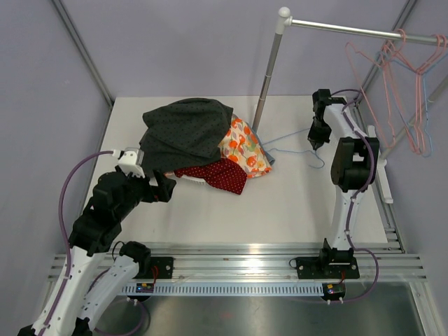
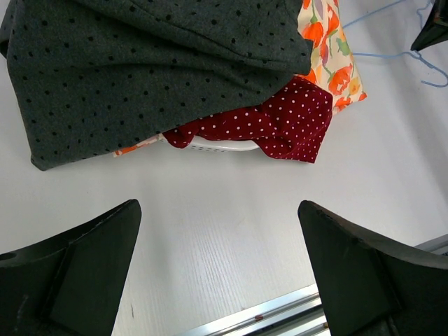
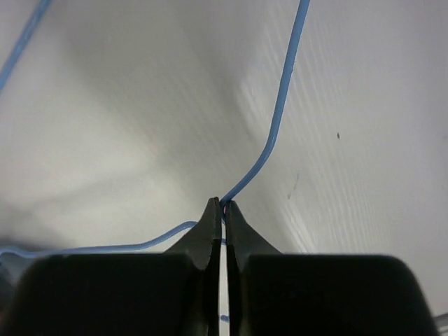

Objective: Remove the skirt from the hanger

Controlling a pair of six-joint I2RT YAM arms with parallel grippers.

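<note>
Floral skirt (image 1: 245, 148) lay crumpled near the middle of the white surface (image 1: 294, 210): cream cloth printed with orange and red blossoms and a little green. It was wedged in a heap, with a grey skirt (image 1: 185, 133) of matte, felt-like weave with small black dots overlapping it from 9 o'clock. A dark red skirt (image 1: 218, 175) with white pin dots sat at its 7 o'clock. Blue hanger (image 3: 280, 98), thin bent wire, ran from the floral skirt's 3 o'clock edge across the bare surface. Whether the wire passed inside the cloth could not be told. Right tool (image 3: 222, 204), at 2 o'clock of the surface, was pinched together on that wire, its black tips meeting at a bend. The right wrist and overhead views showed this contact. Left tool (image 2: 217, 206) sat at 8 o'clock of the heap, its blunt black fingers spread wide with nothing between them. The left wrist and overhead views showed a white ribbed piece (image 2: 217, 145) tucked under the red skirt. The overhead view alone showed a grey metal pole (image 1: 269, 70) at 12 o'clock and pink hangers (image 1: 413, 91) on a rail (image 1: 350, 29) at 1 o'clock.
</note>
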